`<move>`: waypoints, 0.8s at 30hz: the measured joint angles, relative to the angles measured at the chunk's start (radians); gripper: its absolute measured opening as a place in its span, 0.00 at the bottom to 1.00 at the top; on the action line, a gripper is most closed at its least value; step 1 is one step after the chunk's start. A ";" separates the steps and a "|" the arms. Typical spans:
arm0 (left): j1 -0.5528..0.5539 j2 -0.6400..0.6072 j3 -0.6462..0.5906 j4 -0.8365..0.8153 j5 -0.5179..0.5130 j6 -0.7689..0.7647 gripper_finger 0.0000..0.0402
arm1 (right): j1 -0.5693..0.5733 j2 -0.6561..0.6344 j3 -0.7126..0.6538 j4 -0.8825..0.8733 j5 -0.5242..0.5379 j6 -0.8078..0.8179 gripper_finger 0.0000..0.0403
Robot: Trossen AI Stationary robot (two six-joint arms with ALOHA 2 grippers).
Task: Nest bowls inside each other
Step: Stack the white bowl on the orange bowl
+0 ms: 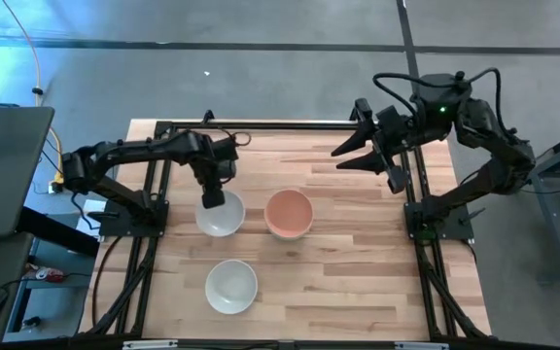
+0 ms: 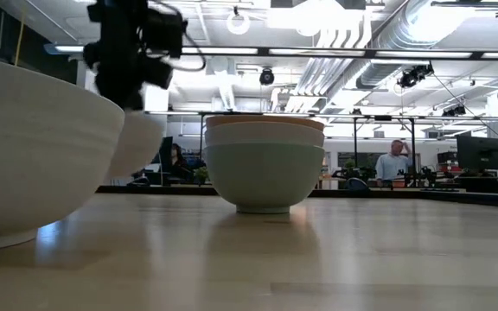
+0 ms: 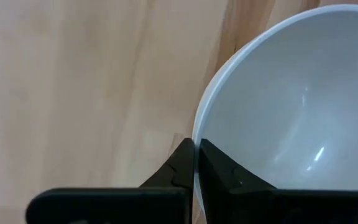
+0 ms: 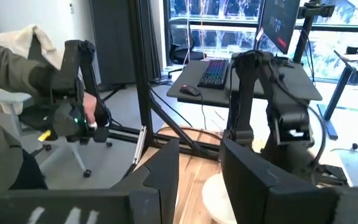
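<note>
A stack of three nested bowls stands mid-table: mint green (image 2: pixel 264 177) at the bottom, white (image 2: pixel 264 134) in it, salmon-orange (image 1: pixel 289 214) on top. A lone white bowl (image 1: pixel 231 286) rests on its base near the table's near edge. My left gripper (image 1: pixel 211 199) is shut on another white bowl (image 1: pixel 222 216) to the left of the stack. In the low view this bowl's (image 2: pixel 141 142) bottom is partly hidden behind the near bowl (image 2: pixel 24 155). My right gripper (image 1: pixel 358 156) hangs open above the table's far right part, touching nothing. My left gripper holds the white bowl by its rim (image 3: pixel 196 134) on the far-left side. One finger (image 3: pixel 222 168) is inside the bowl and one finger (image 3: pixel 178 168) outside, pinching the wall. The fingers come from above, pointing down. The bowl's base is off the table.
Black frame rails run along the table's left edge (image 1: pixel 154 243), right edge (image 1: pixel 426 262) and far edge (image 1: pixel 261 124). Bare wood lies right of the stack (image 1: pixel 377 262). A person (image 4: pixel 17 112) sits beyond the table, and another person (image 2: pixel 394 160) stands far off in the room.
</note>
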 joint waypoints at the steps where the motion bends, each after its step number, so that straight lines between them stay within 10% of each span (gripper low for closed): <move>1: 0.000 0.000 0.029 -0.004 -0.001 0.004 0.00 | 0.000 -0.001 0.000 -0.001 0.000 0.001 0.27; 15: -0.004 0.000 0.349 0.039 0.000 0.031 0.00 | 0.000 -0.113 0.000 -0.028 -0.030 -0.088 0.27; 24: -0.036 0.000 0.358 0.165 0.004 0.024 0.00 | 0.000 -0.243 0.000 -0.180 0.210 -0.100 0.27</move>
